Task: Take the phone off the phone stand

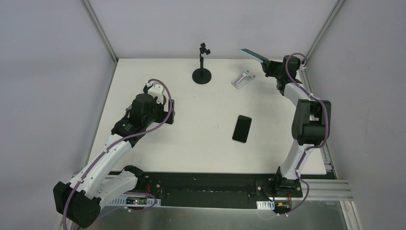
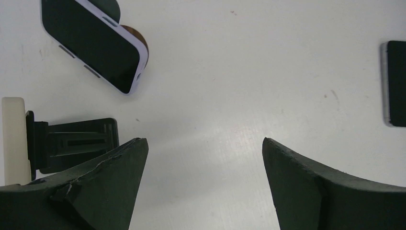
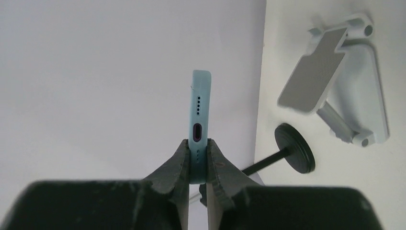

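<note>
Phone (image 3: 199, 110) pinched edgewise in right gripper (image 3: 197, 149), apart from phone stand (image 3: 337, 81).

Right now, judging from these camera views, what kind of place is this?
Probably a lab robot test cell. A white table is boxed in by grey walls and aluminium posts; the left arm and right arm are bolted at its near edge; a black phone and white phone stand serve as props.

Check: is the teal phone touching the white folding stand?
Apart. Right wrist view: teal phone clamped in right gripper, white folding stand lying clear of it.
</note>
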Available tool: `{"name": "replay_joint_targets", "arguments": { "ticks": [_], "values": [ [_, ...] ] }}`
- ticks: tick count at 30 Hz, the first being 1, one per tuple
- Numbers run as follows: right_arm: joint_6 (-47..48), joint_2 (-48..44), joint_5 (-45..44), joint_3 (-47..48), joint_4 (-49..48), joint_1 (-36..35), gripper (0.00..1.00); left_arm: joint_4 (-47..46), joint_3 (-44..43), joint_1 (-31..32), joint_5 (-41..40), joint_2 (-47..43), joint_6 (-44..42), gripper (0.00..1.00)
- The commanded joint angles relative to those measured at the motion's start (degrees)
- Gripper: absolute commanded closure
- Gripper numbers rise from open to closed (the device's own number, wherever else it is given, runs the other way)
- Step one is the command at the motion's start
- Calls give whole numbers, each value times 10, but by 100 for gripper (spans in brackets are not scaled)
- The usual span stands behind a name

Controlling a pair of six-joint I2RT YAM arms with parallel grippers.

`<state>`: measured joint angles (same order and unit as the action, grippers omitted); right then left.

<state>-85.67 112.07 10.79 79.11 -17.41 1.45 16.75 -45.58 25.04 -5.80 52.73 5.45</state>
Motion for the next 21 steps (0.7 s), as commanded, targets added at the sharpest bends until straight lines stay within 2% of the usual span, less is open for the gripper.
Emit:
{"name": "replay_joint_targets", "arguments": {
  "ticks": [1, 4, 8, 12, 15, 21],
  "values": [
    [111, -145, -17, -42, -73, -19, 100, -14, -57, -2, 46, -26, 71, 7],
    [176, -221, -36, -104, -103, -44, 100, -38, -95, -2, 81, -24, 132, 7],
    [241, -324, -33, -207, -179, -79, 100, -132, -107, 4, 125, -5, 251, 7],
    [297, -423, -30, -284, -224, -125, 100, -206, -130, 40, 139, 41, 341, 7],
    [317, -492, -28, -329, -237, -160, 100, -265, -136, 72, 133, 70, 385, 7],
    [303, -577, 18, -374, -260, -213, 100, -366, -137, 85, 171, 113, 483, 9]
  ]
}}
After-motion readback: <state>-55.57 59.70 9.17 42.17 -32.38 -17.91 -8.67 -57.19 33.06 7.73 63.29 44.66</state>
